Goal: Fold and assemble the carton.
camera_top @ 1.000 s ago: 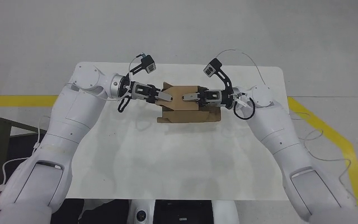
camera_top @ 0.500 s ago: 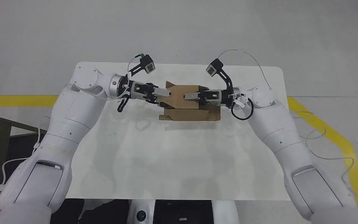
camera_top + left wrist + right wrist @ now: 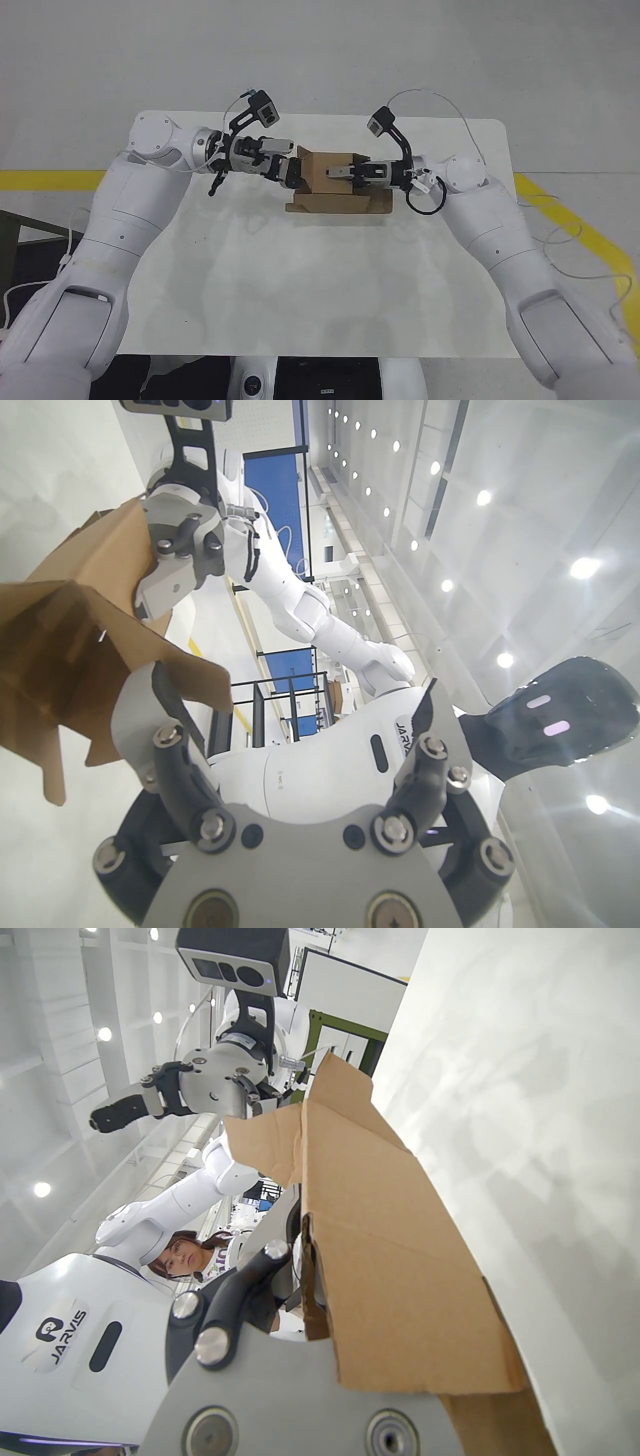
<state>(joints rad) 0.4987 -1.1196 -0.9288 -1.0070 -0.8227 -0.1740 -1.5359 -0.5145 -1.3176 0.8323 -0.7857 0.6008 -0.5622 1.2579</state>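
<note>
Carton: the carton [image 3: 338, 185] was held up above the bench [image 3: 330, 290] by the right gripper, toward its far side and between the two grippers. It was raised from flat into an open shell of brown board.
Left jaws: the left gripper [image 3: 292, 170] sat at the carton's left end with its jaws spread wide, grasping nothing. One finger [image 3: 165, 700] lay against a loose end flap [image 3: 197, 680].
Right jaws: the right gripper [image 3: 342, 172] was over the carton's top. Its jaws appeared clenched on one wall, though the cardboard hid the far finger.
Done: the body looked opened out, with its walls standing apart rather than lying flat.
Left to do: the flaps at the left end stuck out unfolded and the inside was open to view. That end was not closed, so its flaps probably had to be folded in and tucked. The other end could not be made out.
Progress: roughly the middle of the job, by my judgement. The carton was shaped but not assembled.
</note>
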